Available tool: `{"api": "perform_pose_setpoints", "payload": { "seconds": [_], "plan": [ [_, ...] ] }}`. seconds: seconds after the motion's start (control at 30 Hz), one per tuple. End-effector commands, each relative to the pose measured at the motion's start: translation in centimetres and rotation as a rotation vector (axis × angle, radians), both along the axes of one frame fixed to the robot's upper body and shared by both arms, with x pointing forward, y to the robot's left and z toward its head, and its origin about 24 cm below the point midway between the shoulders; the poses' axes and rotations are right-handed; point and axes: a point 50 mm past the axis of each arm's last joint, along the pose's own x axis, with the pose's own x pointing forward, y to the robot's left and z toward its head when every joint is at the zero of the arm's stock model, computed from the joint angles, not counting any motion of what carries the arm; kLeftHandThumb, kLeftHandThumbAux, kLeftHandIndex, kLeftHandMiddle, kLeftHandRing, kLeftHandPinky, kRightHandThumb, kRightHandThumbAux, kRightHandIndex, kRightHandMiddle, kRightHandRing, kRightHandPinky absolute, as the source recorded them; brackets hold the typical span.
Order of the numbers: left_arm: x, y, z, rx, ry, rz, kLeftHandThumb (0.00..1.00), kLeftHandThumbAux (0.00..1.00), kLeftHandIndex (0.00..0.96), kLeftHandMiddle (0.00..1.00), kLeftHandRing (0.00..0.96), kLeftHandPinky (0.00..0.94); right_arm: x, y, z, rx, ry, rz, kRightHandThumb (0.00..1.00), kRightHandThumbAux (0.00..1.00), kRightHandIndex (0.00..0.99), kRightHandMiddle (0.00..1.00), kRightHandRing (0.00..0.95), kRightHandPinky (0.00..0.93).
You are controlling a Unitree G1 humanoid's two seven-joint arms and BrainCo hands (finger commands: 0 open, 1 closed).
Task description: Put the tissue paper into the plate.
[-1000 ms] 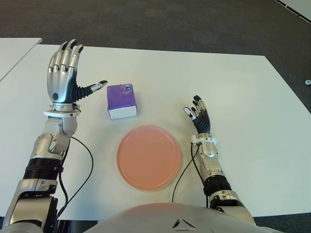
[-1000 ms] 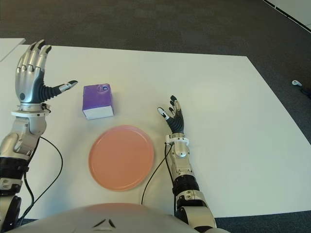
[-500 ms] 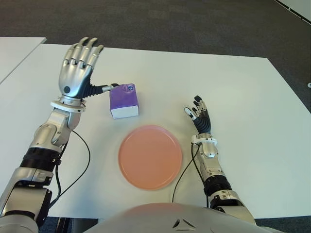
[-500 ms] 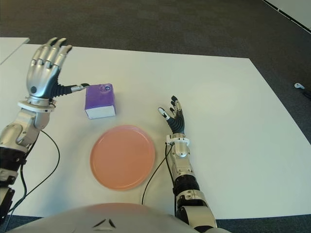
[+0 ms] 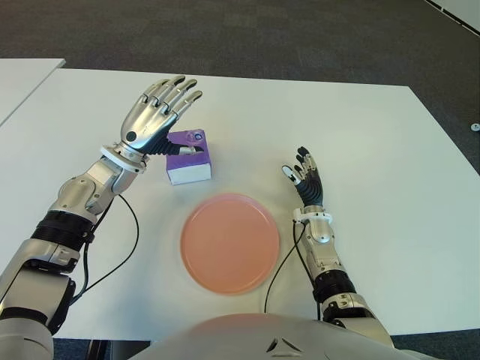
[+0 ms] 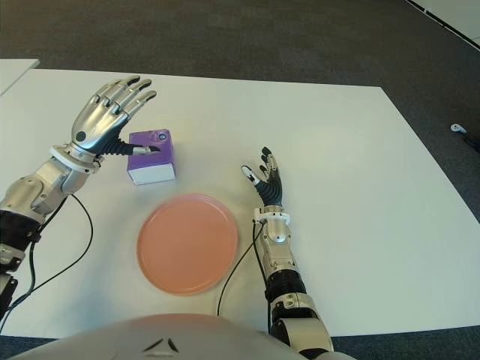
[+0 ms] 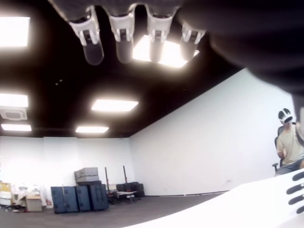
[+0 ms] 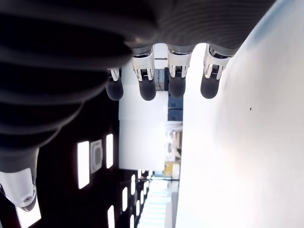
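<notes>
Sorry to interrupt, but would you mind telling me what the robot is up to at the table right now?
The robot is reaching for a purple tissue box on the white table. Its left hand is over the box's left side with fingers spread and nothing grasped yet. The pink plate, nearer the robot than the box, holds nothing. The right hand is open too, to the right of the plate.
</notes>
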Motion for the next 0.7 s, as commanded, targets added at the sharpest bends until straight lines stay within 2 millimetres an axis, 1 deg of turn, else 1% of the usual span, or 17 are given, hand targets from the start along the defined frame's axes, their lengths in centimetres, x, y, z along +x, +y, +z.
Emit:
{"api": "perform_pose_setpoints", "payload": {
  "seconds": [0.03,0.23,0.4,0.7],
  "plan": [
    [0.1,-0.4,-0.7,0.044,0.056,-0.067,0.088,0.374,0.000,0.000,0.000,0.000,-1.4,0.1,-2.2,-0.002,0.107,-0.007,0.012,0.549,0.000,0.000,0.000,0.000],
    [0.2,-0.9,-1.1,0.072,0.125,-0.118,0.077,0.360,0.000,0.000,0.000,0.000,-1.4,0.2,-2.2,-0.002,0.107,-0.007,0.012,0.549,0.000,0.000,0.000,0.000],
    [0.6,-1.0,-1.7,0.091,0.196,-0.119,0.070,0.345,0.000,0.000,0.000,0.000,-1.4,0.3,-2.2,-0.003,0.107,-0.007,0.012,0.549,0.000,0.000,0.000,0.000],
    [1.9,-1.2,-3.6,0.123,0.283,-0.083,0.062,0.316,0.000,0.000,0.000,0.000,-1.5,0.3,-2.2,-0.003,0.107,-0.007,0.012,0.549,0.000,0.000,0.000,0.000]
  ]
}}
